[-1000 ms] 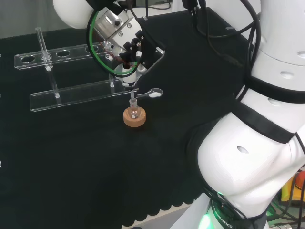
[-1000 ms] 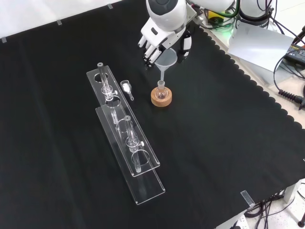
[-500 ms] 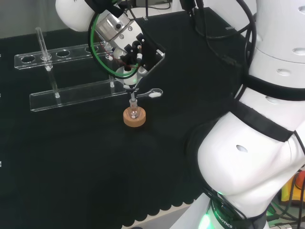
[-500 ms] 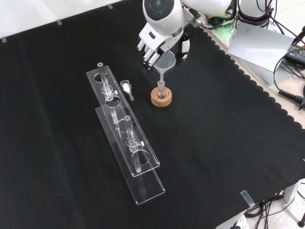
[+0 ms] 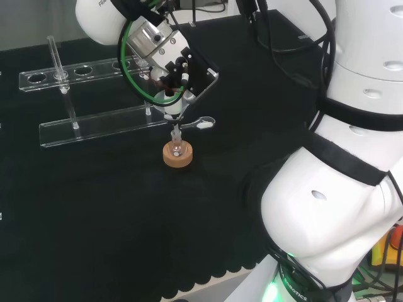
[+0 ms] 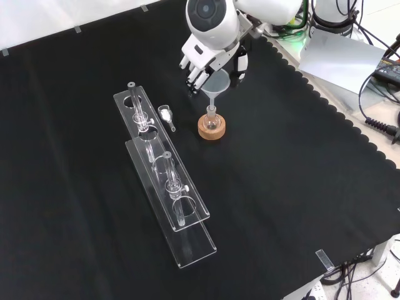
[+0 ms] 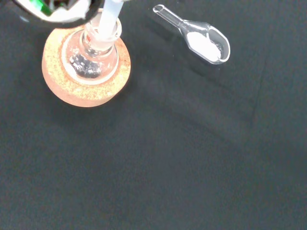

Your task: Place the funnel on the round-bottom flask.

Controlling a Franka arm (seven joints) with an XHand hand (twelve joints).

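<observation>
1. Black cloth is covering the whole bench, and one clear two-tier rack is standing beside where I am working.
2. I am holding my hand (image 6: 209,56) above the round-bottom flask (image 6: 212,122), which is sitting upright in its cork ring (image 6: 211,130).
3. My fingers (image 6: 194,74) are looking nearly straight beside the funnel (image 6: 217,83); whether they are pinching it, I cannot tell.
4. In the wrist view the funnel's stem is entering the flask's neck.
5. I am judging that the stem should go straight down, kept vertical, so it is not tipping the flask.
6. I should also be keeping clear of the small glass scoop (image 7: 201,39) of white powder lying near the ring.
</observation>
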